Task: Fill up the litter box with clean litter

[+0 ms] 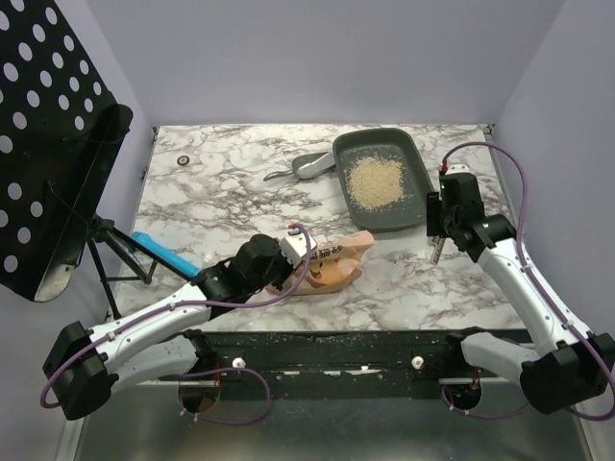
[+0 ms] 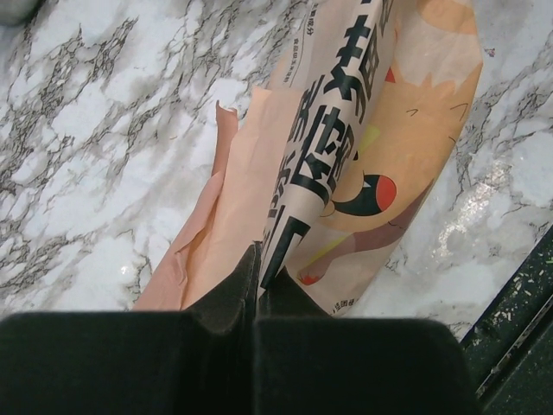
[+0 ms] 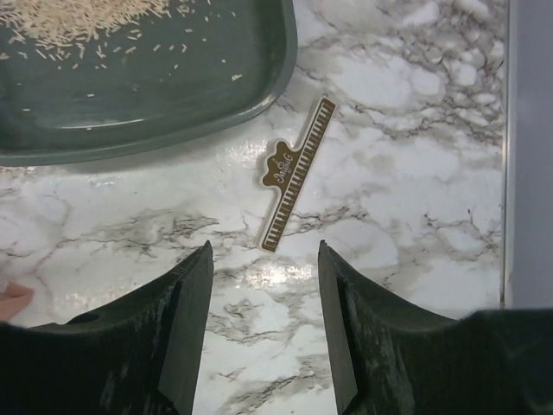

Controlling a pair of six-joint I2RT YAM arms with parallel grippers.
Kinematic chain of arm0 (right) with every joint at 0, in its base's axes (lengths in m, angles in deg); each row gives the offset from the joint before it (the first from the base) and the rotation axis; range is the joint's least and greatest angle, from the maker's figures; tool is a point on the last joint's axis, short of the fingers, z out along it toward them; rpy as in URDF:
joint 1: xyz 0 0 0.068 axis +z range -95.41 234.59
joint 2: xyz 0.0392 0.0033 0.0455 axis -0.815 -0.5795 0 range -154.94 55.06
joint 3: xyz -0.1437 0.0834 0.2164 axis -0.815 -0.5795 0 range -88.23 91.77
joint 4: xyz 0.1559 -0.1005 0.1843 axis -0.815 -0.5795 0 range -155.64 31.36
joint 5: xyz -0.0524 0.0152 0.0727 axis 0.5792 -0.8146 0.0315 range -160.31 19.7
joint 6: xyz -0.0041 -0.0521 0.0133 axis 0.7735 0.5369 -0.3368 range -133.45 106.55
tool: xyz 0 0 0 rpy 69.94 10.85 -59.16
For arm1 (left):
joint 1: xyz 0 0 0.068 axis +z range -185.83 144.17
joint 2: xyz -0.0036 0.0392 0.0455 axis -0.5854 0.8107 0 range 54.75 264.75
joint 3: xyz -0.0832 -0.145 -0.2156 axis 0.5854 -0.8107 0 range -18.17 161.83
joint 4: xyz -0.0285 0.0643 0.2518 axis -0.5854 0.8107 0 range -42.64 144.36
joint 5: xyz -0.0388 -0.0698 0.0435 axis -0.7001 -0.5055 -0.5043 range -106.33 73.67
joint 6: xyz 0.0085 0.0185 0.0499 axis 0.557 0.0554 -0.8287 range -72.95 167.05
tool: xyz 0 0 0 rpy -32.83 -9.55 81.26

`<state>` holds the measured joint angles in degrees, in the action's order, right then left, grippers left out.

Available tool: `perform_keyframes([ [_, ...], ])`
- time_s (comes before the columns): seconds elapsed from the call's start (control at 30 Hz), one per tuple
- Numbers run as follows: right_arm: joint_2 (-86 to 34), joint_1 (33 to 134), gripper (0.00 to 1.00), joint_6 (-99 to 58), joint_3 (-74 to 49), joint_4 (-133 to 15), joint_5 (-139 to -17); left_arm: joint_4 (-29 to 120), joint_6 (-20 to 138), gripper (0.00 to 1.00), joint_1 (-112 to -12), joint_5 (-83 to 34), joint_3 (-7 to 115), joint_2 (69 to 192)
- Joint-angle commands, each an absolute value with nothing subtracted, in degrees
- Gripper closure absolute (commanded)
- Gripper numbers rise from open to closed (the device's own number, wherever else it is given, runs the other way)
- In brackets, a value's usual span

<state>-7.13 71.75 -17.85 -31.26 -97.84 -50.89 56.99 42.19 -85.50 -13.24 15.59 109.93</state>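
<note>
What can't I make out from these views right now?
Contents of the bag: top and left wrist views show only its printed outside; the left hand covers one end.
Litter box: right wrist view cuts it off at top and left edges.
Blue object: top view, partly hidden by the left arm.
Small ring: top view, too small to identify.

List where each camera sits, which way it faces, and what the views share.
Top external: above and behind, looking down on the table; left arm with left gripper at the printed bag, right arm with right gripper beside the litter box.
Left wrist: looks down its shut gripper at the bag it pinches.
Right wrist: looks down past its open gripper at a brown strip and the litter box with clean litter.
Shared: bag, top and left wrist; litter box, top and right wrist.
</note>
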Motion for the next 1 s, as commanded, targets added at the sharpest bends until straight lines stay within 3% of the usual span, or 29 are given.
perform_keyframes([
  [0.0, -13.04, 69.97, 0.41, -24.08, -33.56, -98.81, -47.02, 54.48, 42.75, 1.0, -85.93, -7.19, 17.95, 106.61],
  [0.37, -28.95, 67.33, 0.42, -25.32, -31.63, -94.24, -44.73, 55.18, 42.04, 1.0, -87.16, -6.05, 17.69, 104.94],
  [0.97, -40.12, 65.31, 0.49, -24.52, -28.38, -88.17, -44.9, 54.83, 41.34, 1.0, -87.34, -6.75, 17.25, 104.59],
])
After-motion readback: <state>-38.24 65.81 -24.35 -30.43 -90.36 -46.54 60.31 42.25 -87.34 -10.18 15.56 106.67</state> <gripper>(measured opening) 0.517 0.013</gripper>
